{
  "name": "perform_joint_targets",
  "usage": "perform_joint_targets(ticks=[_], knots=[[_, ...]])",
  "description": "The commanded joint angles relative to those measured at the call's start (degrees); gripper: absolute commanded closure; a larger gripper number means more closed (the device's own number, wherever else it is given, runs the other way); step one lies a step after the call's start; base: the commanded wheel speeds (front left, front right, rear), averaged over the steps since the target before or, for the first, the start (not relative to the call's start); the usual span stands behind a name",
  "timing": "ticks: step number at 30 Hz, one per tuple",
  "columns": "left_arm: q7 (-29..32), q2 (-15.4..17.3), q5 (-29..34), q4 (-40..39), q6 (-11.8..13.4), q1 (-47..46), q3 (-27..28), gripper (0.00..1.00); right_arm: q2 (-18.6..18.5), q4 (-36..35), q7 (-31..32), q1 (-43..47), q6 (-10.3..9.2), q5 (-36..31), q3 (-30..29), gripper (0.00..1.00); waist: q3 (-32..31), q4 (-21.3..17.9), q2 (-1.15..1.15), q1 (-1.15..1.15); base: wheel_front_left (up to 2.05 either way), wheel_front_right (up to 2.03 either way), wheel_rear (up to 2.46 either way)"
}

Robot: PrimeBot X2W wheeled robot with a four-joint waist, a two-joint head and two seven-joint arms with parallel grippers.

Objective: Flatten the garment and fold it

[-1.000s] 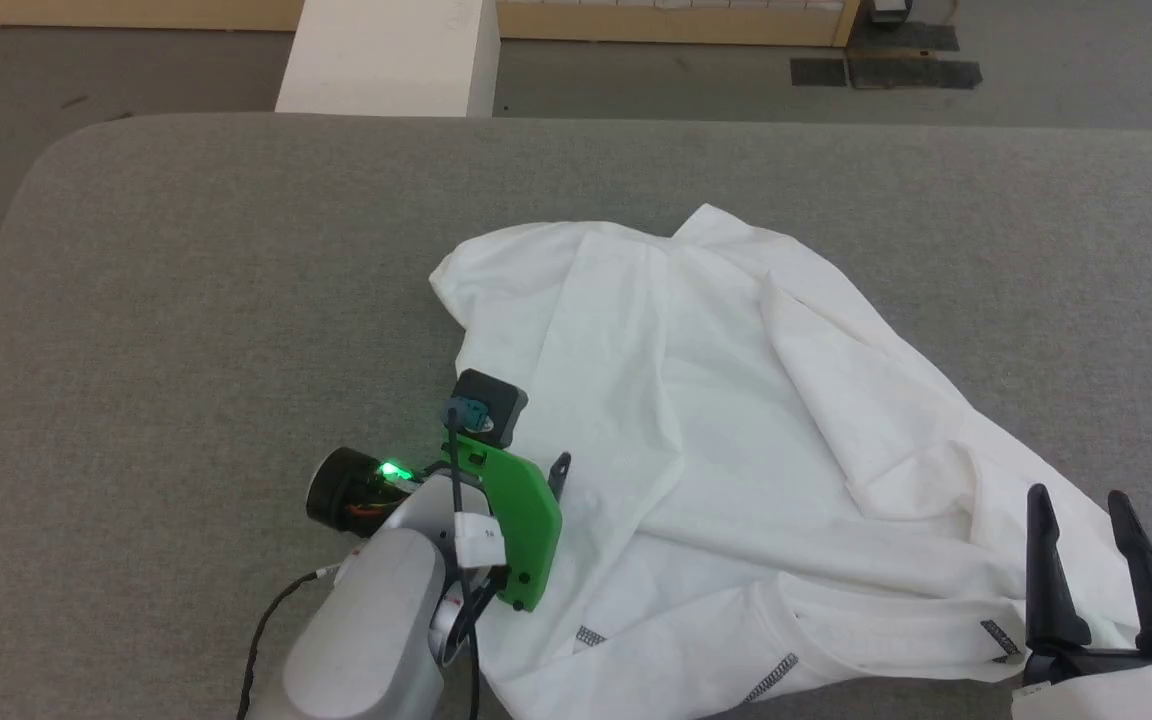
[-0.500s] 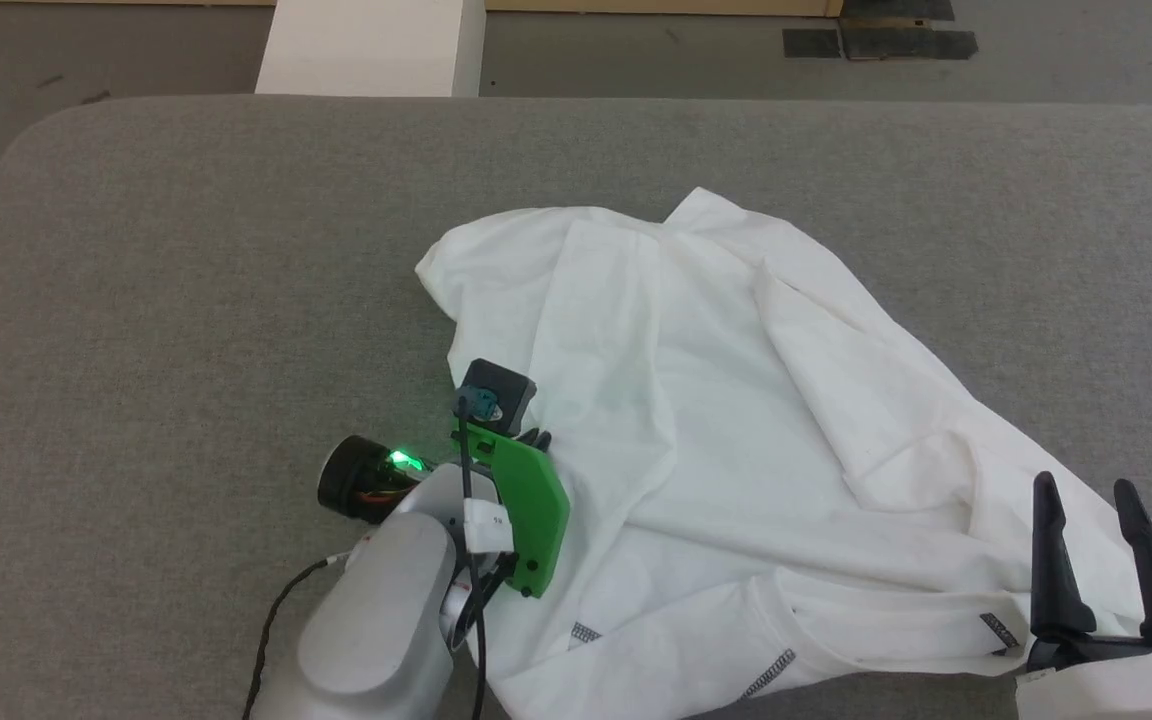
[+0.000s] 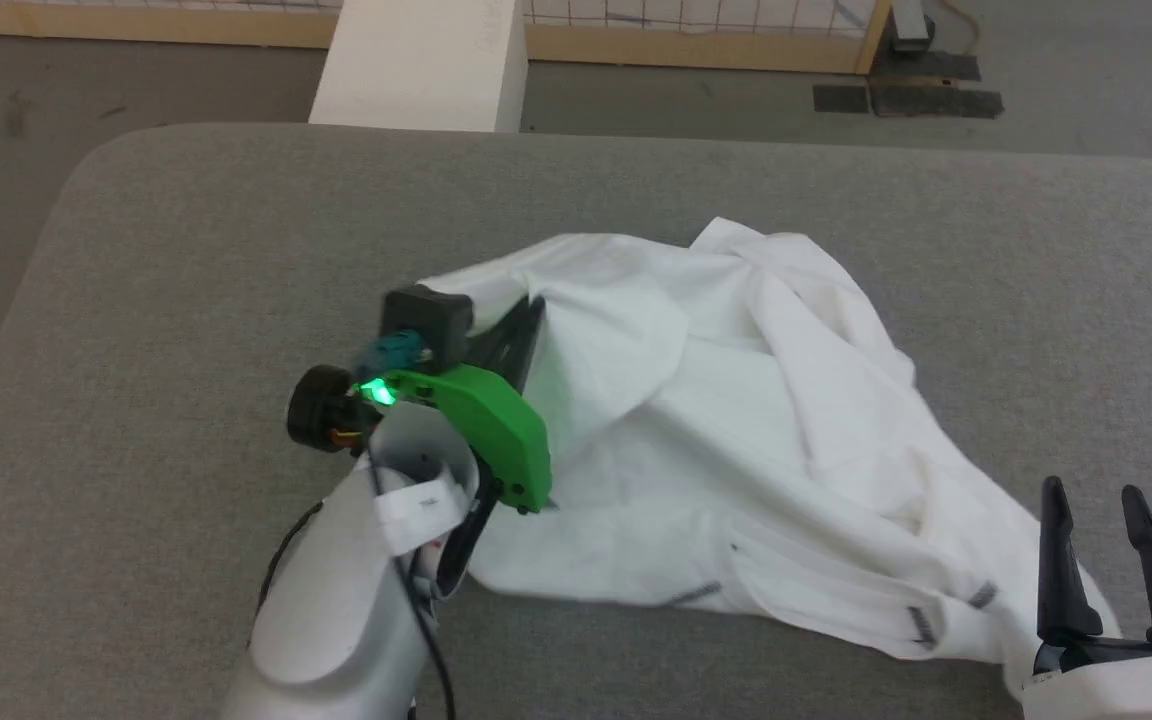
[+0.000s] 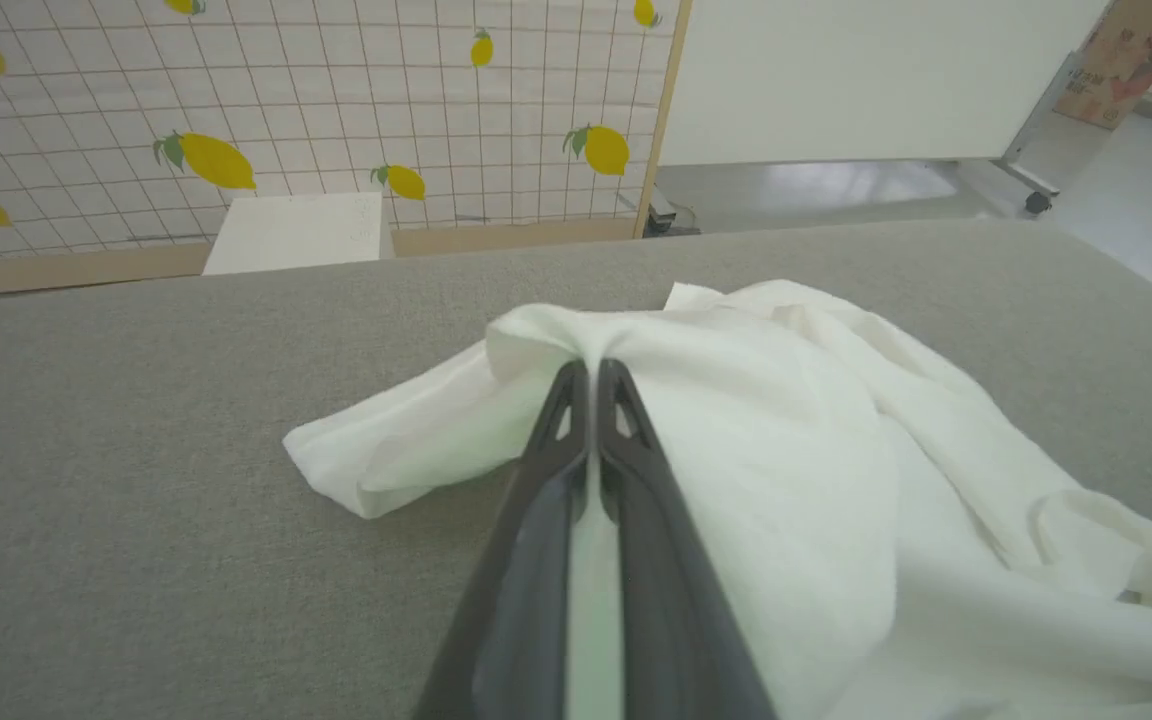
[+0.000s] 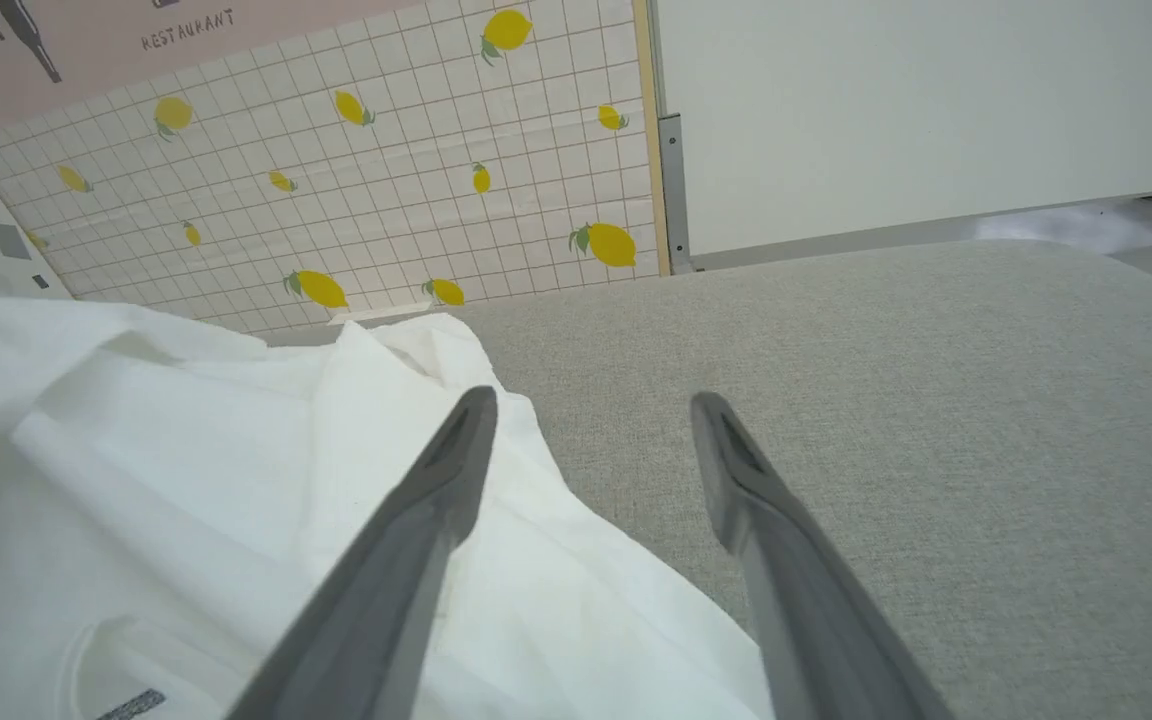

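Firmly pinching a raised fold of the garment (image 3: 786,420) with left claw (image 4: 591,368); right claw (image 3: 1091,490) spread, empty, above its edge.

The word "RESTAURANT" stands in dark capitals on a pink wall poster (image 5: 86,50) above lemon-printed white tiles (image 5: 386,200).

Crumpled white shirt (image 3: 736,420) on grey table (image 3: 186,280), left gripper (image 3: 534,305) pinching its raised left fold, right gripper (image 3: 1092,490) spread at near right, white box (image 3: 426,60) beyond far edge.
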Motion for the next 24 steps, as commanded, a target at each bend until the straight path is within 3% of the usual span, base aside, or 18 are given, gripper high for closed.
perform_joint_targets(ticks=[1, 8, 9, 10, 11, 17, 24], knots=[[-0.6, 0.6, -1.7, -2.6, 0.6, 1.7, 1.3, 1.00, 0.0, -0.1, -0.1, 0.6, -0.08, 0.2, -0.1, 0.00, -0.8, 1.0, 0.00, 0.00, 0.00, 0.00, 0.00], [-4.0, 2.4, -6.9, -13.9, 3.4, 11.4, 8.1, 1.00, 0.0, -0.8, 0.4, 0.9, -0.08, 0.1, -0.1, 0.00, -0.7, 2.0, 0.00, 0.00, 0.00, 0.00, 0.00], [-4.1, 2.2, -8.3, -13.8, 3.8, 12.9, 9.2, 0.85, 0.0, -0.9, 0.5, 0.9, -0.08, 0.1, -0.1, 0.00, -0.5, 2.2, 0.00, 0.00, 0.00, 0.00, 0.00], [-4.6, 2.1, -9.3, -13.4, 4.5, 14.5, 10.5, 0.58, 0.0, -1.0, 0.6, 0.9, -0.08, 0.0, -0.1, 0.00, -0.4, 2.3, 0.00, 0.00, 0.00, 0.00, 0.00], [-5.3, 2.4, -9.2, -12.8, 5.1, 15.5, 11.2, 0.00, 0.0, -1.1, 0.7, 0.9, -0.08, 0.0, 0.0, 0.00, -0.3, 2.4, 0.00, 0.00, 0.00, 0.00, 0.00], [-9.1, 1.9, -10.3, -10.9, 5.6, 18.2, 12.4, 0.00, 0.0, -1.6, 1.3, 0.7, -0.08, -0.4, -0.2, 0.00, 0.3, 2.7, 0.00, 0.00, 0.00, 0.00, 0.00], [-15.8, 1.9, -8.3, -15.8, 5.7, 18.6, 12.7, 0.00, 0.0, -1.7, 1.6, 0.7, -0.08, -0.4, 0.0, 0.00, -0.2, 2.5, 0.00, 0.00, 0.00, 0.00, 0.00]])
